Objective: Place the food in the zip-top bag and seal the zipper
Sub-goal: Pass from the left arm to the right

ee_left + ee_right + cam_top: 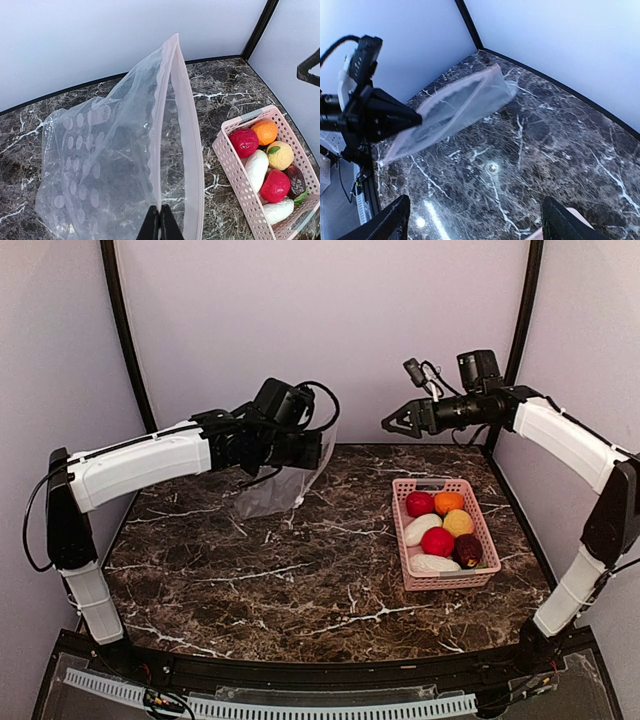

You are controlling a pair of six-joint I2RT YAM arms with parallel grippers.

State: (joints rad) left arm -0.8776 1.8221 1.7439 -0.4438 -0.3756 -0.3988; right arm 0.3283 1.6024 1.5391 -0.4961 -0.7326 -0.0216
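Clear dotted zip-top bag (95, 160): hangs over the marble tabletop (300, 580) at rear left, one side of its zipper (191, 150) edge pinched in the closed left end effector (160, 223). Right end effector (400, 420): jaws spread wide, holding nothing, high behind the pink lattice basket (450, 580). Toy food (440, 532): lies inside that basket.

Dark marble-look surface (280, 580) w/ white veins. Pink basket (402, 540) sits right side; zip-top bag (275, 490), low end seems to touch, back-left.
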